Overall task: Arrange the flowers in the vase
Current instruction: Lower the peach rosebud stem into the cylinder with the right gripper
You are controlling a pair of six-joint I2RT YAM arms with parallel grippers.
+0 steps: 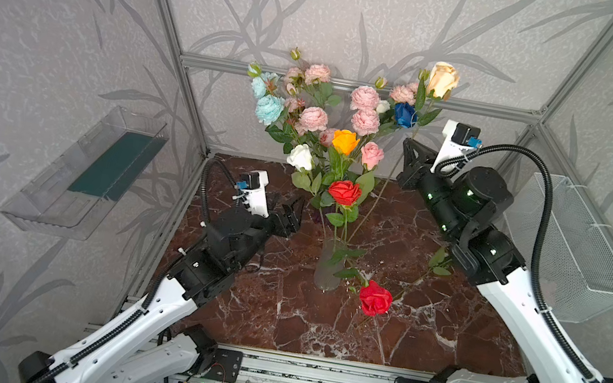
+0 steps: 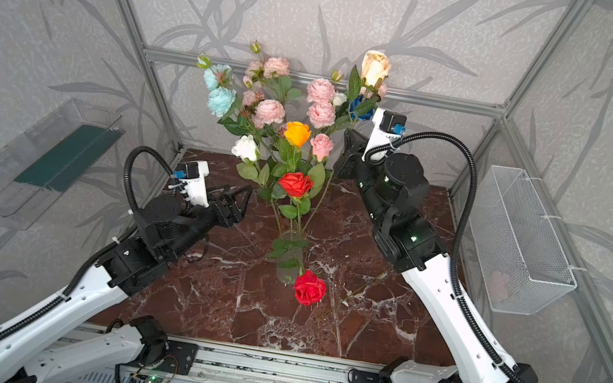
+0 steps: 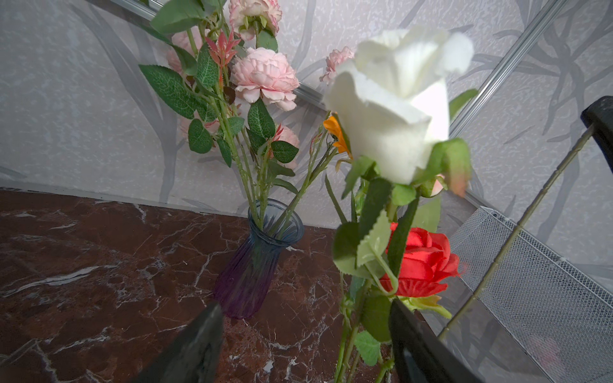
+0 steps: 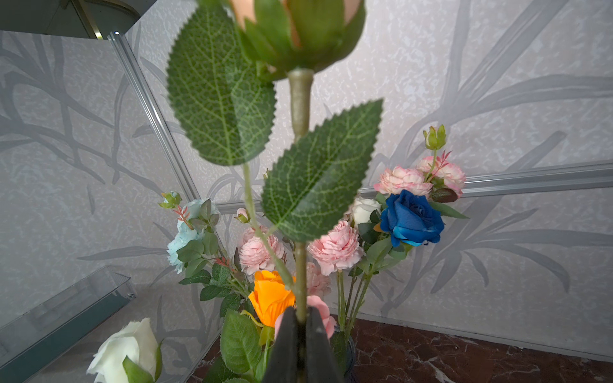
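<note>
Top views, right hand [image 1: 410,146]: I read it clamped on the stem of the cream rose [image 1: 442,79]. The rose is held high at the right edge of the flowers [image 1: 365,121]. The stem's lower end reaches down beside the mouth of the clear vase [image 1: 329,266]; I cannot tell whether it is inside.
Top views, left hand [image 1: 292,213]: jaws apart and empty, just left of the flowers, over the worktop [image 1: 276,314].
Top views, flowers: pink sprays [image 1: 364,98], turquoise spray [image 1: 269,108], orange rose [image 1: 345,142], white rose [image 1: 301,156] and blue rose [image 1: 405,115] stand at back centre. One red rose [image 1: 375,298] leans forward from the clear vase.
Left wrist, left hand [image 3: 305,305]: fingers wide, gripping nothing. White rose [image 3: 394,99] is close in front. The ribbed blue-purple vase [image 3: 262,258] beyond holds pink sprays.
Right wrist, right hand [image 4: 301,320]: both fingers pinch the cream rose [image 4: 298,36] stem, with its head overhead. The orange rose [image 4: 270,295] and blue rose [image 4: 411,219] are behind it.
</note>
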